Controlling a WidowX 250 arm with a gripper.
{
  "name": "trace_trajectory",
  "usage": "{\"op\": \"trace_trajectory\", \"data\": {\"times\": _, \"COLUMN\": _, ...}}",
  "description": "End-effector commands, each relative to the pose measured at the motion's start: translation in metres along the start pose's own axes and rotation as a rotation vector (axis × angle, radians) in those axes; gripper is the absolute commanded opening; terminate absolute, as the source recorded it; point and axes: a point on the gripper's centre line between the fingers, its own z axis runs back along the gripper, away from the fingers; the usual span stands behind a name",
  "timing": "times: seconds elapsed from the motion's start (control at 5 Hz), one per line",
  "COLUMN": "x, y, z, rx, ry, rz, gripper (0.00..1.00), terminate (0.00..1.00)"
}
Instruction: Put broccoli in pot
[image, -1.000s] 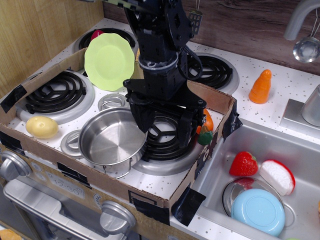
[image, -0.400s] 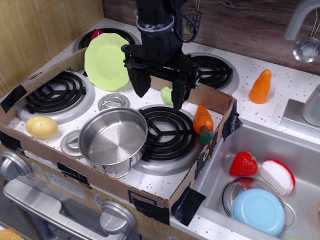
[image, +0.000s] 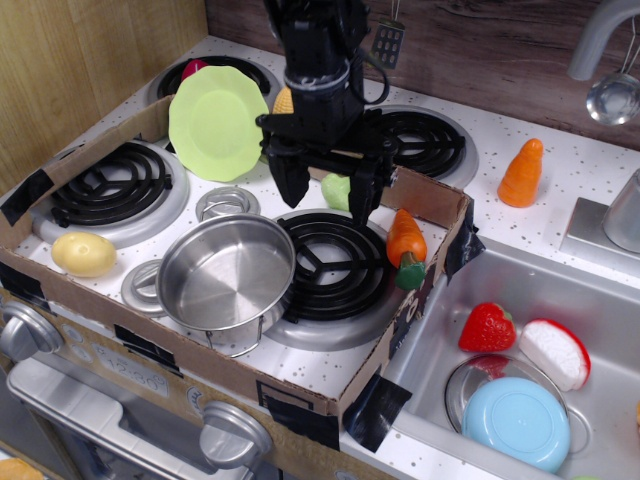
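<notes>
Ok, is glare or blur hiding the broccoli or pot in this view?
In observation.image, the pot shows soft reflections but its rim reads sharp; the broccoli is in focus, partly hidden behind the dark gripper, not by glare; no blur visible.

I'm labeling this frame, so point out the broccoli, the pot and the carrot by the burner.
broccoli (image: 337, 190), the only camera view, on its light-green head.
pot (image: 222, 283), same view, on its bare flat bottom.
carrot (image: 405, 238), same view, on its orange body.

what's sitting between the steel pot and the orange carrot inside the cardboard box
Only the black coil burner lies between the pot and the carrot in the single camera view; nothing rests on it.
</notes>
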Motion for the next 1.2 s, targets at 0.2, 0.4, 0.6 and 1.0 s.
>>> {"op": "trace_trajectory", "data": {"times": 0.2, "x": 0.041, "y": 0.008, "z": 0.000, "rx": -0.003, "ry": -0.056, "rz": -0.040, "gripper": 1.00, "terminate": 0.00}}
{"op": "trace_trajectory", "data": {"times": 0.4, "x": 0.052, "y": 0.008, "z": 0.002, "rx": 0.017, "ry": -0.043, "rz": -0.042, "gripper": 1.00, "terminate": 0.00}}
{"op": "trace_trajectory", "data": {"times": 0.6, "x": 0.060, "y": 0.006, "z": -0.001, "rx": 0.025, "ry": -0.035, "rz": -0.044, "gripper": 1.00, "terminate": 0.00}}
{"op": "trace_trajectory", "data": {"times": 1.0, "x": 0.068, "y": 0.005, "z": -0.013, "rx": 0.024, "ry": -0.019, "rz": -0.042, "gripper": 1.00, "terminate": 0.00}}
